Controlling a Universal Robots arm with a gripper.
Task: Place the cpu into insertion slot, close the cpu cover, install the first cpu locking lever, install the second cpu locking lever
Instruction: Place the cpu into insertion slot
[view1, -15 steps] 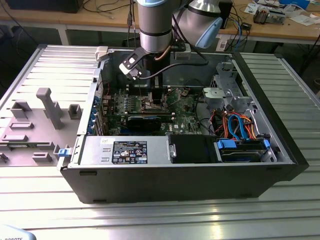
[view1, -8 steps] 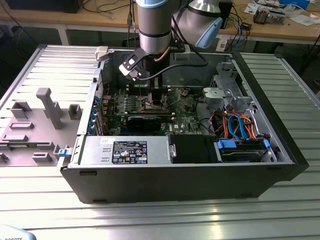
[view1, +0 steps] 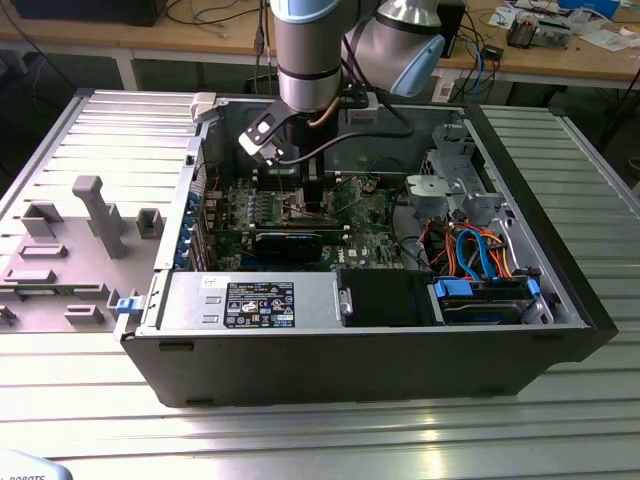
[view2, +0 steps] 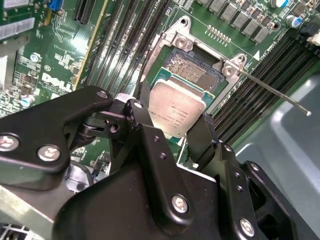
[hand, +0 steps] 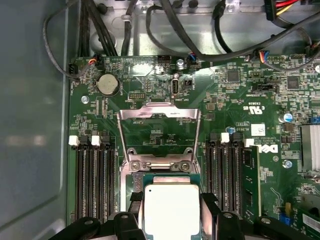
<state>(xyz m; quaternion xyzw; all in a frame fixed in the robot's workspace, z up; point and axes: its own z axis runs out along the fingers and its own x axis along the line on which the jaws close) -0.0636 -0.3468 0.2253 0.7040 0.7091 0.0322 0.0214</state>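
The cpu (view2: 179, 107) is clamped by its edges in the gripper (view2: 175, 116) and held flat, partly over the insertion slot (view2: 194, 67); it is judged unseated. The cpu cover (hand: 159, 116) is raised, leaving the slot accessible.

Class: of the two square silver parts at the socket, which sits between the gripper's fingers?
The cpu, the solid square plate clamped in the gripper; the cpu cover is a windowed frame, hinged open, untouched.

Uncovered insertion slot (view2: 192, 67), cpu cover (hand: 159, 111) lifted open at one edge, memory slots (hand: 92, 185) flanking both sides, thin lever (view2: 272, 92) jutting alongside
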